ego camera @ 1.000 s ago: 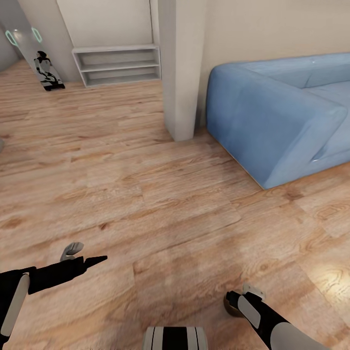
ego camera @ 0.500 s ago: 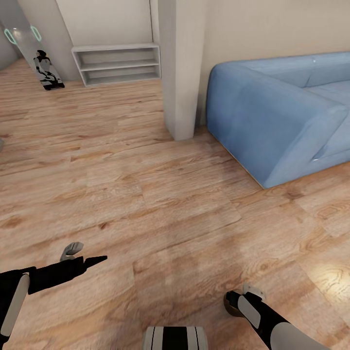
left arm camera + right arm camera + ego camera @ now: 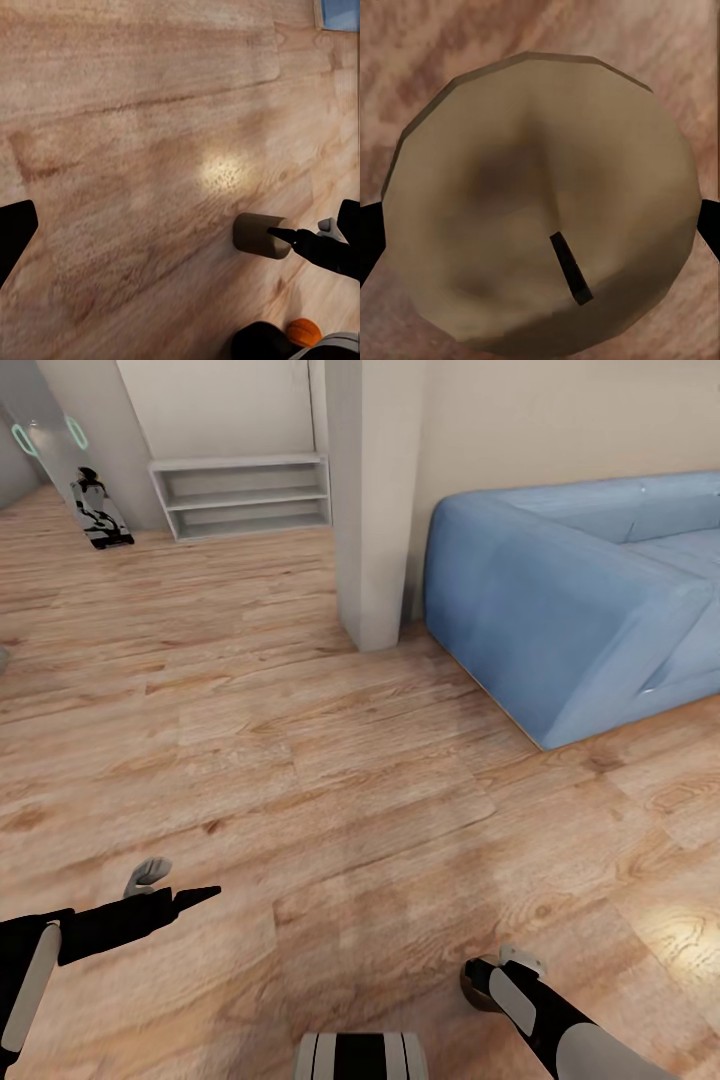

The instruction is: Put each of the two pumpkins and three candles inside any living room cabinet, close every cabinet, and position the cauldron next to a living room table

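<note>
Over a wooden plank floor, both arms reach forward low in the head view. At the lower left, the left gripper hangs above the planks with its fingers spread wide and nothing between them; the left wrist view shows the 2 dark tips far apart at opposite edges. At the lower right, the right gripper is pinching a tan, stubby candle just above the floor. Seen end-on in the right wrist view, the candle has a round dished top and a short black wick, with dark fingers touching either side. From the left wrist view the candle appears as a short cylinder held at the right gripper's tip, and a small orange pumpkin lies near the robot's dark base. Ahead to the right stands a blue sofa, beside a pale square pillar. Farther back, a low white shelf unit stands against the wall.
</note>
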You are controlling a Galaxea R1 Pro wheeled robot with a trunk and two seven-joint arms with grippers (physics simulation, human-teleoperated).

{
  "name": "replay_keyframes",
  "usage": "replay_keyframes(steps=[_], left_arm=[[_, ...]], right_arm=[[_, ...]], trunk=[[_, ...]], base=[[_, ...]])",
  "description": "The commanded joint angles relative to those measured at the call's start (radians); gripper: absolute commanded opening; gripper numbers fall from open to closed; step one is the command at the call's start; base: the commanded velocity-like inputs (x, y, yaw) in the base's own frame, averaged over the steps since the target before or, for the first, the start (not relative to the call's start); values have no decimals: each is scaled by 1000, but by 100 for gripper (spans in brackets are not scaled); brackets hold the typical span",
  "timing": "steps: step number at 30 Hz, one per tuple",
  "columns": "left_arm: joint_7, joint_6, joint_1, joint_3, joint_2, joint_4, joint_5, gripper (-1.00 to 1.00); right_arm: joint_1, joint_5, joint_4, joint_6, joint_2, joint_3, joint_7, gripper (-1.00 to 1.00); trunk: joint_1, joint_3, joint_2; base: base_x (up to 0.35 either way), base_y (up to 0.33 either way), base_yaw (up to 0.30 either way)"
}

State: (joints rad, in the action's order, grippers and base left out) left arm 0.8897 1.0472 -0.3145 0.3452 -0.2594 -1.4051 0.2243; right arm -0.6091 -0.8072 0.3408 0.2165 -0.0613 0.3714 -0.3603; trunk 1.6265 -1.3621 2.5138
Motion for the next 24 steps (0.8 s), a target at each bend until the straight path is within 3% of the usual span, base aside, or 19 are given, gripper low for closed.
replay_keyframes(steps=[1, 10, 24], left_arm=[[0, 0, 0, 0, 0, 0, 0, 100], [0, 0, 0, 0, 0, 0, 0, 100], [0, 0, 0, -1, 1, 0, -1, 100]], right_arm=[[0, -1, 0, 0, 0, 0, 0, -100], [0, -1, 0, 0, 0, 0, 0, -100], [0, 0, 3, 1, 0, 0, 0, -100]], trunk=[[0, 4, 0], [0, 4, 0], [-7, 58, -4]], base=[[0, 0, 0], [0, 0, 0], [0, 0, 0]])
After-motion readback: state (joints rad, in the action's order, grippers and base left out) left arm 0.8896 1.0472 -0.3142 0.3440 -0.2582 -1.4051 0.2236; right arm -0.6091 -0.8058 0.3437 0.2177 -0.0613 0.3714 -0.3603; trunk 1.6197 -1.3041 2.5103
